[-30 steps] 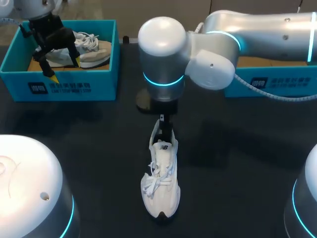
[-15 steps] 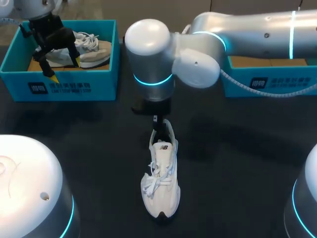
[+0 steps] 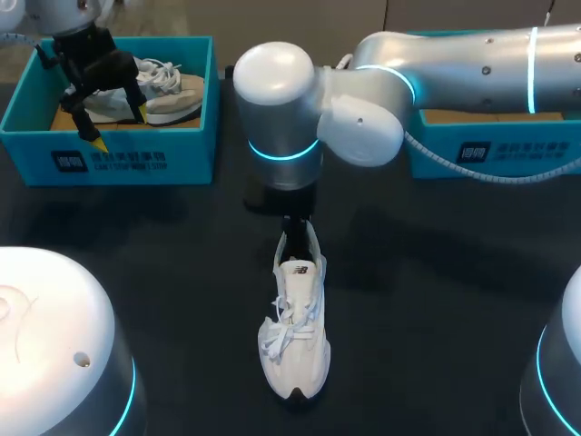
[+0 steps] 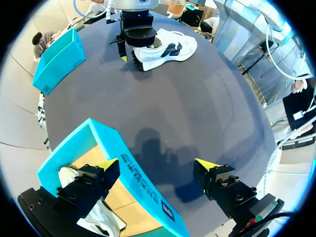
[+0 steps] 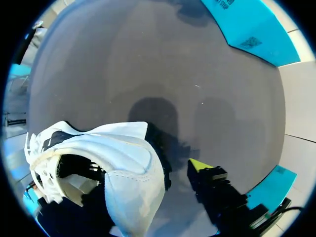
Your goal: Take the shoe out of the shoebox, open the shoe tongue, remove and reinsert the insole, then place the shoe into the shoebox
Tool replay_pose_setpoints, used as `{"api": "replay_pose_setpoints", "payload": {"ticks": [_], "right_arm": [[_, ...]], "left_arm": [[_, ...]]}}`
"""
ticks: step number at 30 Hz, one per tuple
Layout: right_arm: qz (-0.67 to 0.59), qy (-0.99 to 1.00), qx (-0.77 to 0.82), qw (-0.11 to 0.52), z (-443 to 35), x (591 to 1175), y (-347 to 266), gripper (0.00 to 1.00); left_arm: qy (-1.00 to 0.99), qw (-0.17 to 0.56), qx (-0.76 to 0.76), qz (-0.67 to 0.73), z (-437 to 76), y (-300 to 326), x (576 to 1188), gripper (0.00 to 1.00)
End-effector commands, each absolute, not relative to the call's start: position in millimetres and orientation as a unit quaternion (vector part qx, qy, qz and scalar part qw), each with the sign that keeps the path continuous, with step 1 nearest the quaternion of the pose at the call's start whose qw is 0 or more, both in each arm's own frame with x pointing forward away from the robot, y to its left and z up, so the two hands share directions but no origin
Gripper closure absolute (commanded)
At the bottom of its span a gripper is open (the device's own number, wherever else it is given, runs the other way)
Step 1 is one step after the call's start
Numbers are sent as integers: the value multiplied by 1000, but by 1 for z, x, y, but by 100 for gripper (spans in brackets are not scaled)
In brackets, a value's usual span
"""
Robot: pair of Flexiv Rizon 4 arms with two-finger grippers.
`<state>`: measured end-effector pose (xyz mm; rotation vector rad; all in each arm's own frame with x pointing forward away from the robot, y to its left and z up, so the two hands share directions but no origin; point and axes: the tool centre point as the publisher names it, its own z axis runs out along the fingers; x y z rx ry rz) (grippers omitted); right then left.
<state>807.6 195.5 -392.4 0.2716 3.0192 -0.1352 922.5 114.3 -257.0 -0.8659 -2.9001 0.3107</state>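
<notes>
Nearest, on the dark table [image 3: 436, 300], the white shoe [image 3: 295, 336] stands on its sole around the middle, toe toward the near edge and heel pointing far. Its laces lie loose over the front, and the tongue rises behind them toward the heel opening.

Just beyond, at the heel, sits the right gripper [image 3: 295, 238], hanging under the wrist of the right arm [image 3: 363, 100], which comes in from the far right and reaches past the middle. In the right wrist view the heel collar fills the space beside one finger [image 5: 200, 165]. That yellow-tipped finger stands clear of the shoe with a strip of shadowed table between them, so the gripper is spread and grips nothing. The shoe hides its other finger.

Farther back on the right, partly covered by the arm, is the right shoebox [image 3: 508, 154], turquoise; its inside cannot be made out.

At the far left is the left shoebox [image 3: 127, 159], also turquoise, with a second shoe [image 3: 172, 91], beige and white, lying inside. The left arm [image 3: 64, 18] is above it, and the left gripper [image 3: 119, 128] is spread wide across the box's near wall. In the left wrist view one finger is over the box's inside, just beside the second shoe, and the other is outside, above bare table. It holds nothing.
</notes>
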Motion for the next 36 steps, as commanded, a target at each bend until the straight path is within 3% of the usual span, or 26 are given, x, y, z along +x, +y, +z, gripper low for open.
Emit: {"api": "replay_pose_setpoints", "payload": {"ticks": [1, 3, 14, 23, 25, 36], "right_arm": [[-43, 993, 91, 58, -388, 803, 192, 65], [-44, 993, 93, 58, -387, 802, 192, 100], [-39, 990, 107, 78, -364, 804, 188, 100], [-42, 989, 91, 111, -304, 819, 169, 100], [-33, 990, 98, 95, -289, 828, 158, 100], [-33, 990, 98, 95, -289, 828, 158, 100]], "left_arm": [[-952, 51, -285, 101, -257, 115, 923, 0], [-952, 51, -285, 101, -257, 115, 923, 0], [-952, 51, -285, 101, -257, 115, 923, 0], [-952, 51, -285, 101, -257, 115, 923, 0], [-952, 51, -285, 101, -257, 115, 923, 0], [-952, 51, -285, 101, -257, 115, 923, 0]]}}
